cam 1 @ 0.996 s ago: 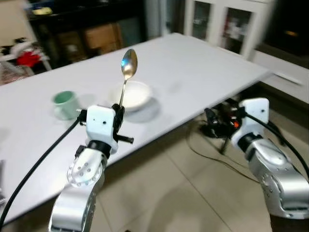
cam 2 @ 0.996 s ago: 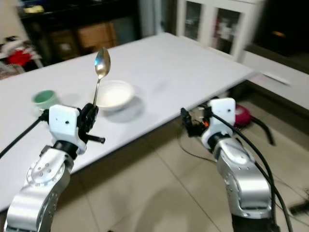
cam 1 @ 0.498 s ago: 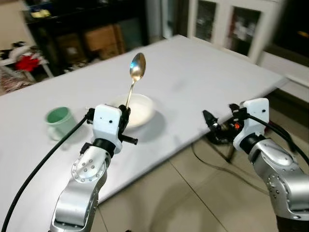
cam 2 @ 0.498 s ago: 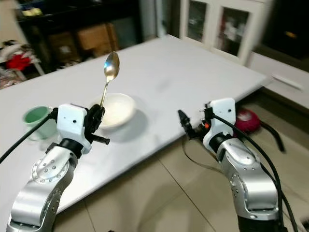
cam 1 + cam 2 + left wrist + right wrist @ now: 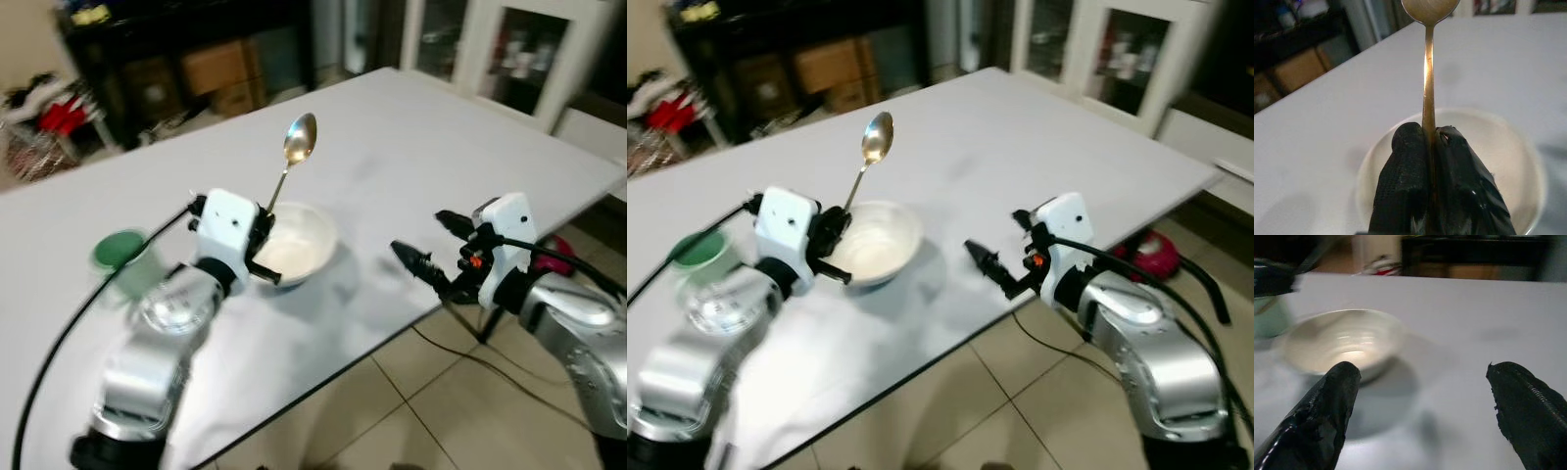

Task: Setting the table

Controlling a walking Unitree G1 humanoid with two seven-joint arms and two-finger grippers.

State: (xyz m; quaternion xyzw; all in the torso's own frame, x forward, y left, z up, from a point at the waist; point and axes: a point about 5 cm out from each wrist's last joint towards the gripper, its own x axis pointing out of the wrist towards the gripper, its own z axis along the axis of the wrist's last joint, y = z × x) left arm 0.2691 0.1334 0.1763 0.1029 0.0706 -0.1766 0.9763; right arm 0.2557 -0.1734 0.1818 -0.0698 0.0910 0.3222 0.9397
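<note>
Left gripper (image 5: 1431, 142), nearest the robot's body on its own side, has both fingers pressed tight on the lower stem of the spoon (image 5: 297, 145); spoon stands nearly upright w/ a slight tilt, its head well above the gripper. Right gripper (image 5: 429, 247) hangs just over the near table edge on the right side, fingers spread wide & holding nothing.

Step in hand, as I judge it: carrying the spoon to its place by the bowl (image 5: 294, 251), i.e. placing cutlery. Not yet set down. Next move prob. calls for lowering the left wrist, tipping the spoon toward flat, & laying it on bare table (image 5: 421, 147) beside the bowl or resting it in the bowl, then parting the fingers. Watch the stem: a thin pinch low on the handle could let it swing.

Bowl sits on the table directly beyond the left gripper, very close, the gripper overlapping its near rim in the wrist view; looks empty. To the right gripper it lies ahead & toward the left finger, apart from it. Green cup (image 5: 121, 255) stands farther to the robot's left, beside the left arm, blurred. Beyond all that, bare white tabletop, then dark shelving (image 5: 176, 59) & a white cabinet (image 5: 509, 49) at the back.
</note>
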